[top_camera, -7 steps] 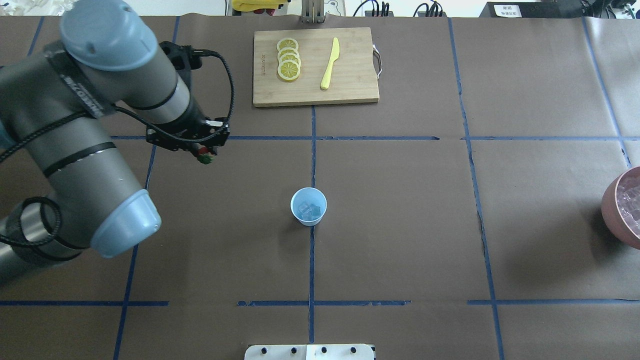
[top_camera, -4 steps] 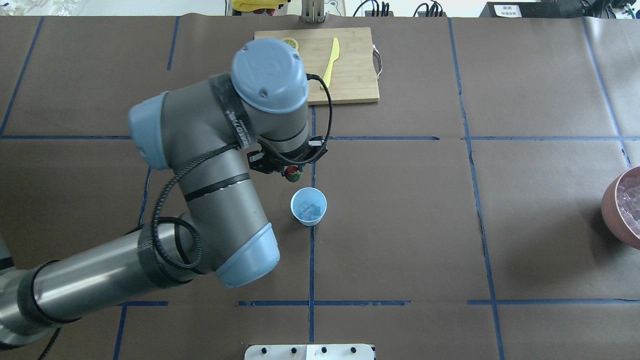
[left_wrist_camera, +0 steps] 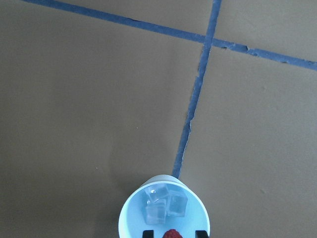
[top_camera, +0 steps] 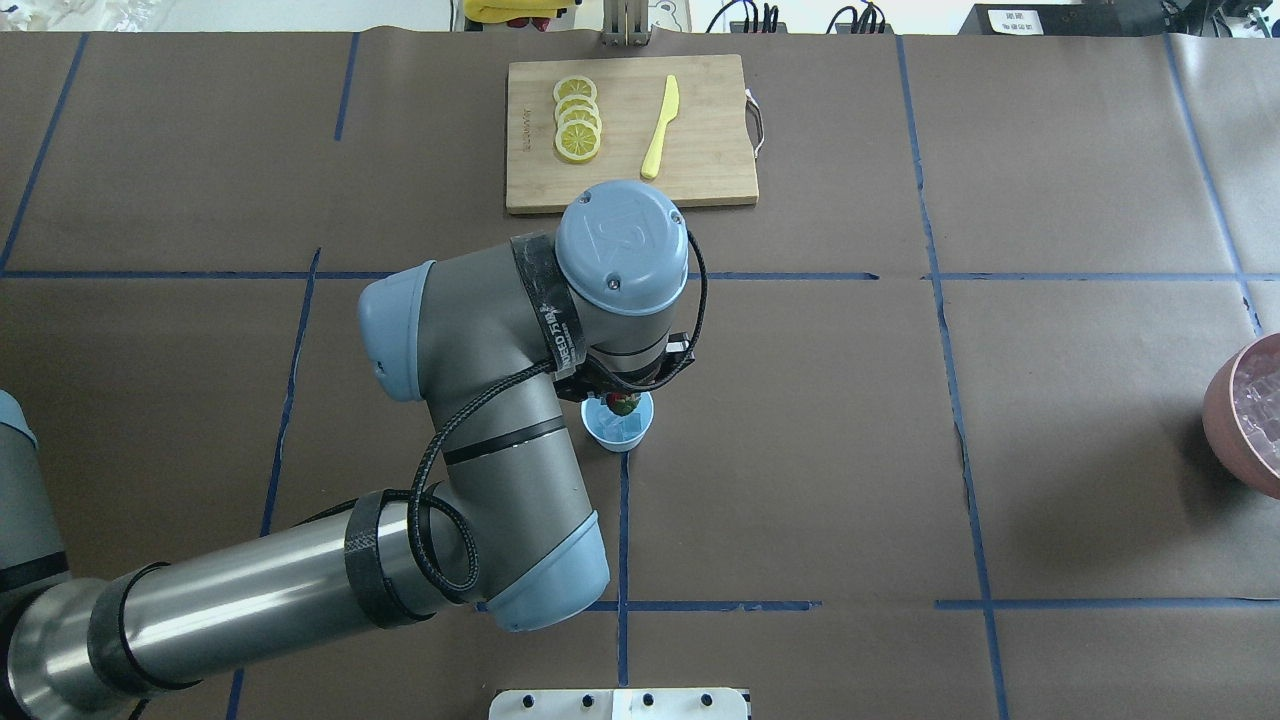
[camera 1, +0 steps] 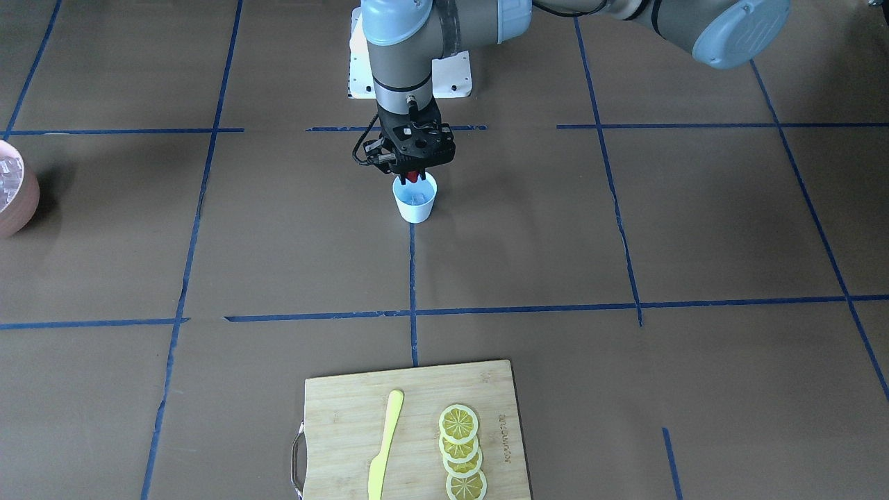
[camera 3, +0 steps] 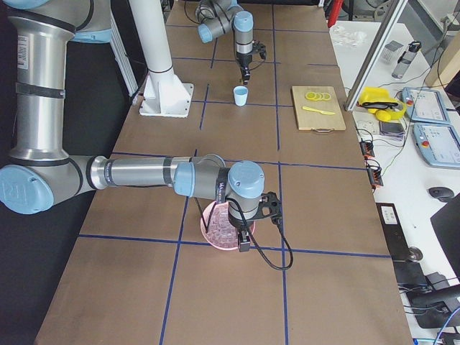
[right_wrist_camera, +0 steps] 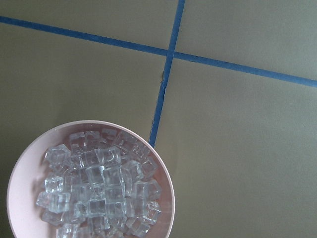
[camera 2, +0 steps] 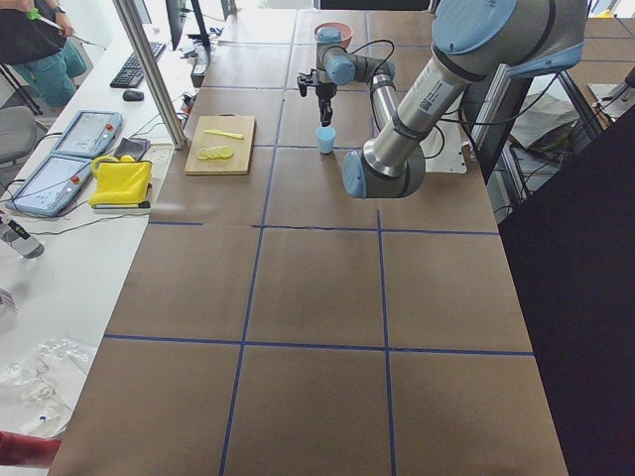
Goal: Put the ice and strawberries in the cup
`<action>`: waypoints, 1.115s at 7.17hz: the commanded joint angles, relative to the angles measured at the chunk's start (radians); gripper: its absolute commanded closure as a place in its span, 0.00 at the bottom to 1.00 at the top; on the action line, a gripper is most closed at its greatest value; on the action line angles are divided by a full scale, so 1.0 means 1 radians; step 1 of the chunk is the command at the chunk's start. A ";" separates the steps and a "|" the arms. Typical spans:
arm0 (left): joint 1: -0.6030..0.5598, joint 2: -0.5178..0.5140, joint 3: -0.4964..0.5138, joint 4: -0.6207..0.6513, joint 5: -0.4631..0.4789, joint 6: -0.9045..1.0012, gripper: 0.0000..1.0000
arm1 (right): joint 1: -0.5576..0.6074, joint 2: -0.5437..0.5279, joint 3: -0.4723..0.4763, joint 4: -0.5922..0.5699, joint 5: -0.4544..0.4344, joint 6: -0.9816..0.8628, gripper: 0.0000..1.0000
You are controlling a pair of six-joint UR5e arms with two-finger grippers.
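Note:
The white cup with a light-blue inside stands mid-table, and a few clear ice cubes lie in it. My left gripper hangs straight over the cup's mouth, shut on the small red strawberry. In the left wrist view the strawberry shows between the dark fingertips, just above the cup's rim. My right gripper hovers over the pinkish-brown bowl full of ice; I cannot tell whether it is open or shut.
A wooden cutting board lies at the far side with lemon slices and a yellow knife. The bowl sits on the table's right side. My left arm's elbow spans the table's left half.
My left arm has swung from the table's left toward the middle, carrying the strawberry from well left of the cup to directly over it.

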 commanded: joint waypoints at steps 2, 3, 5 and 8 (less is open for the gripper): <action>0.002 0.010 -0.007 -0.004 0.000 0.004 0.01 | 0.000 0.002 0.002 0.000 0.000 0.000 0.01; 0.002 0.008 -0.009 -0.004 -0.002 0.004 0.00 | 0.000 0.000 0.002 0.002 0.000 0.000 0.01; -0.013 0.022 -0.044 0.008 -0.005 0.091 0.00 | 0.000 0.000 0.000 0.002 -0.002 0.000 0.01; -0.197 0.332 -0.287 0.008 -0.126 0.568 0.00 | 0.000 0.002 0.000 0.002 -0.003 -0.002 0.01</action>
